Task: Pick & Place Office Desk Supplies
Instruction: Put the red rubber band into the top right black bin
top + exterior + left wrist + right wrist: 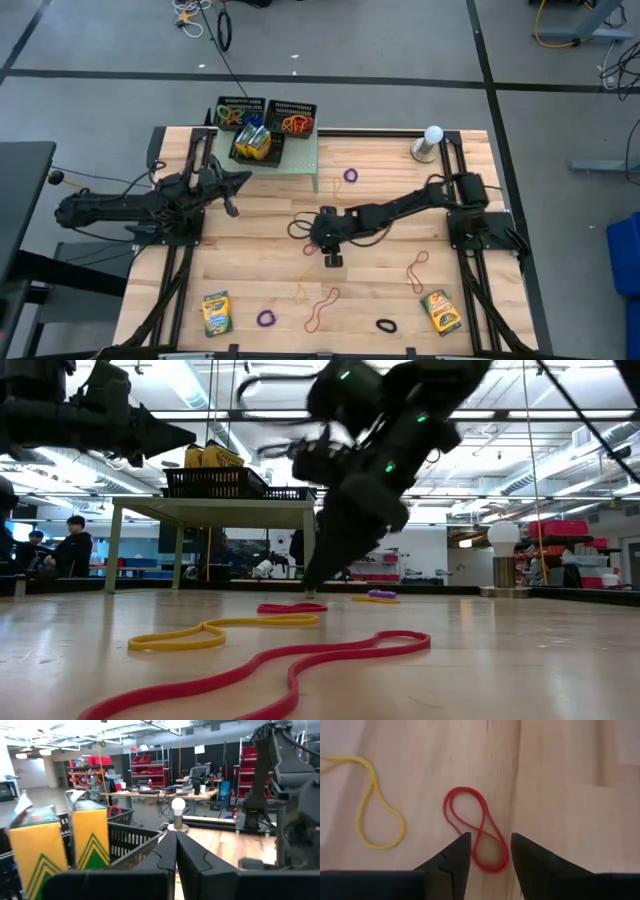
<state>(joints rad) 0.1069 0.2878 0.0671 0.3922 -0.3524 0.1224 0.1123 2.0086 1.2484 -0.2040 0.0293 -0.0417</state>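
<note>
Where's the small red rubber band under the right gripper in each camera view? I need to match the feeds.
High view: red rubber band mid-picture, just beside the right gripper.
Low view: lying flat below that gripper, mid-picture.
Left wrist view: not in it.
Right wrist view: between the open fingers.
Shared landmark: the yellow rubber band lying close by, seen in all three of those views.

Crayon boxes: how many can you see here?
4. One crayon box lies at the table's near left, one at the near right, and two stand in a black mesh tray on the green stand. More may be hidden.
</note>
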